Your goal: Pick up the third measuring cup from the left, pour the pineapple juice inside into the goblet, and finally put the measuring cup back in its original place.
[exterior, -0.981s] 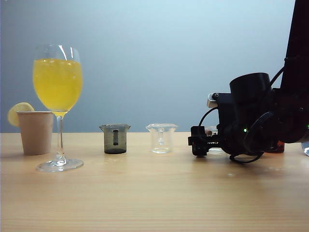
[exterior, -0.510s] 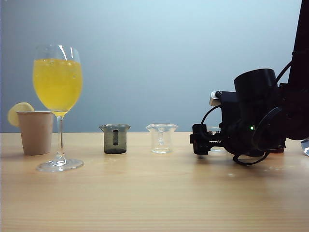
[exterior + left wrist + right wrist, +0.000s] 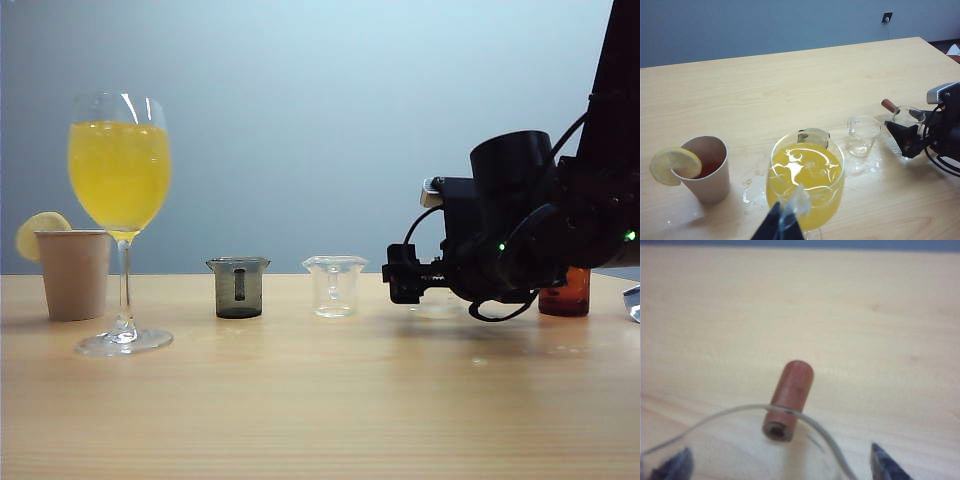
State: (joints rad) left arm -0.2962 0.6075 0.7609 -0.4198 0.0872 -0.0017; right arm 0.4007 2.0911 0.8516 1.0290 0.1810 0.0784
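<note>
Nearest, the goblet (image 3: 119, 220) stands filled at nine o'clock. Beyond, at three o'clock, the right gripper (image 3: 780, 465) straddles the third measuring cup (image 3: 908, 114), jaws fully spread, gripping nothing. Step: about to grasp that cup or put-back done, unclear; next, close the jaws on it or withdraw cleanly, accordingly. The left gripper (image 3: 782, 227) hangs above the goblet, jaws shut.

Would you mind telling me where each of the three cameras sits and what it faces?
Exterior view: at table height, facing the row of cups side-on; right gripper shows at the third measuring cup.
Left wrist view: raised over the goblet, looking across the table; left gripper peeks in.
Right wrist view: just above the cup's rim; fingertips straddle it.
Shared: all three show that cup.
</note>
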